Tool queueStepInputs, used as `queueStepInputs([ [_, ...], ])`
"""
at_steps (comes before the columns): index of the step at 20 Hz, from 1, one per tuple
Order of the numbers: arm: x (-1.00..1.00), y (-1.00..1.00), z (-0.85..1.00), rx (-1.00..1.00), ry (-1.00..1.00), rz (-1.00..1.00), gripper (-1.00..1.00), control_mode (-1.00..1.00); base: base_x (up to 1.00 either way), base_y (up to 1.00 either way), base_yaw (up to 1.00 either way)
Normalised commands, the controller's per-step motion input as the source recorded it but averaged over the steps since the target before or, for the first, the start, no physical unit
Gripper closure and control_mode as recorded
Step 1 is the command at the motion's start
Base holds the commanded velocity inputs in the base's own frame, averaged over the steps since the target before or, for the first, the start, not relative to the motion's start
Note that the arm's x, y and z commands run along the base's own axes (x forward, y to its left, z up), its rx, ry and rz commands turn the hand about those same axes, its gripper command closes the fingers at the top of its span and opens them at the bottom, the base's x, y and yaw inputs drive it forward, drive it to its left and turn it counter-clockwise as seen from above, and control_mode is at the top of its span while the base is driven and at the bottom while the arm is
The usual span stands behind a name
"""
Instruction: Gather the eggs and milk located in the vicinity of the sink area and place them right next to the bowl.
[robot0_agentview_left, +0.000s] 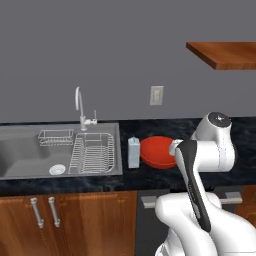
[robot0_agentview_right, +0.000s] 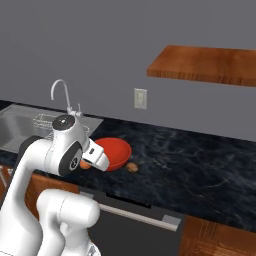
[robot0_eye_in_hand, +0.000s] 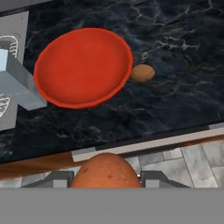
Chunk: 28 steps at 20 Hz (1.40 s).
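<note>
Red bowl (robot0_eye_in_hand: 83, 68) on dark marble table (robot0_eye_in_hand: 175, 87), just right of milk (robot0_agentview_left: 133, 153). Milk upright between bowl and sink (robot0_agentview_left: 60, 150), close to bowl rim. One egg (robot0_eye_in_hand: 142, 73) on table just beside bowl's right edge, possibly touching it. Second egg (robot0_eye_in_hand: 106, 171) gripped between fingers (robot0_eye_in_hand: 151, 178), closed on its two sides, held in the air above table's front edge, near side of bowl. Same egg partly visible in right base view (robot0_agentview_right: 85, 164), beside the hand. Wire racks (robot0_agentview_left: 92, 152) inside sink; faucet (robot0_agentview_left: 80, 107) behind.
</note>
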Motion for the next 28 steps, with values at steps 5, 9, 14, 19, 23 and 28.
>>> queueStepInputs([
  [5,0.0,0.0,0.0,0.0,0.0,0.0,1.0,1.0,0.21,-0.29,0.0],
  [9,0.0,0.0,0.0,0.0,0.0,0.0,1.0,1.0,0.19,-0.27,0.0],
  [14,0.13,-0.25,0.0,0.0,0.0,0.0,1.0,-1.0,0.04,-0.05,0.0],
  [19,0.18,-0.36,-0.02,0.0,0.0,0.02,1.0,-1.0,0.0,0.0,0.0],
  [23,0.17,-0.34,-0.17,0.0,0.0,0.05,1.0,-1.0,0.0,0.0,0.0],
  [28,0.16,-0.28,-0.37,0.0,0.0,0.12,1.0,-1.0,0.0,0.0,0.0],
])
